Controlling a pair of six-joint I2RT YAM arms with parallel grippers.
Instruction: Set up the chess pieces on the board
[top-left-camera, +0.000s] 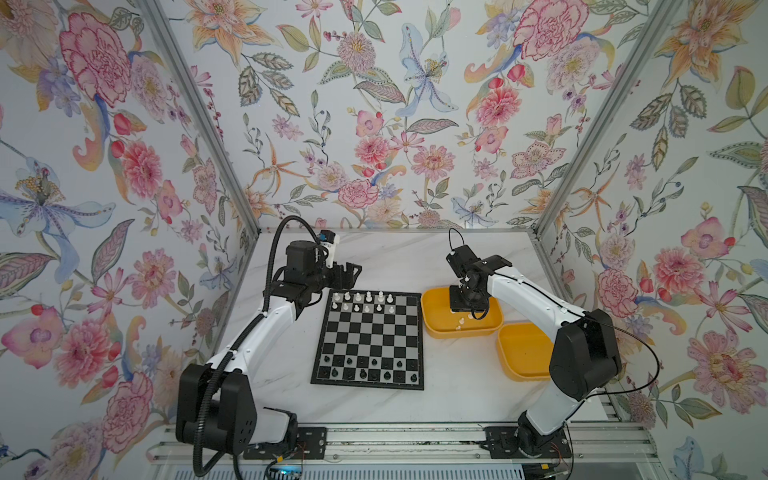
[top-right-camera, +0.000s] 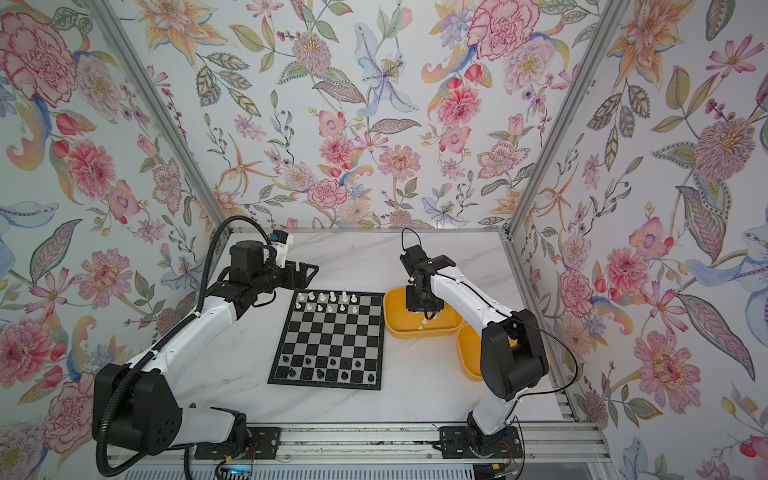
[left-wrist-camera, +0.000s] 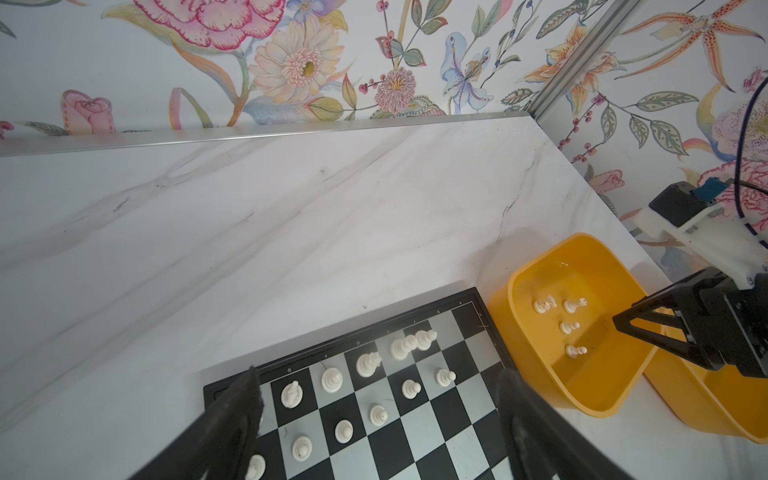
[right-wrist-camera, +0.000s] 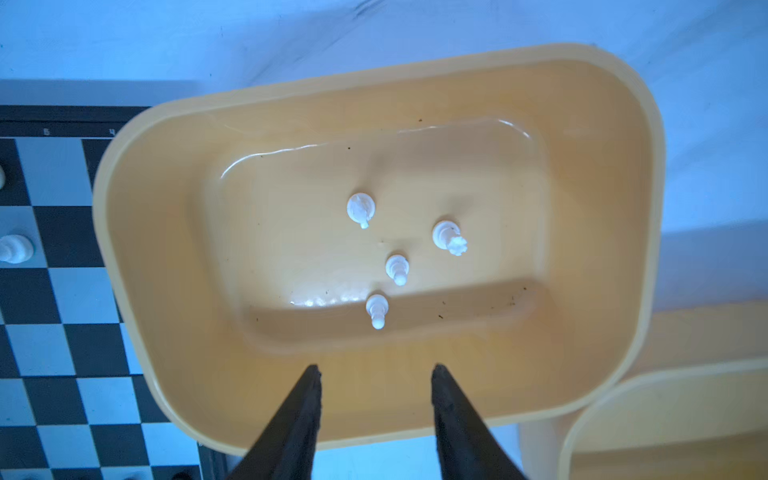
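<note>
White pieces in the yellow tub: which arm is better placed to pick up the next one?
The right arm. Its jaws hang open directly above the yellow tub holding four white pieces. The left arm is at the board's far corner, away from it.

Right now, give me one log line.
right tool open above yellow plastic tub | four tiny white plastic chessmen inside | left tool open, empty

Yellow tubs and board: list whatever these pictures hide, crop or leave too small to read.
- Near tub: the right arm's elbow covers much of it in both top views; wrist views crop it. Contents unknown.
- Far tub: the right gripper hides part of its floor in both top views.
- Black pieces: too small in both top views to name types.
- Board: the left gripper hides a corner in the left wrist view.
</note>
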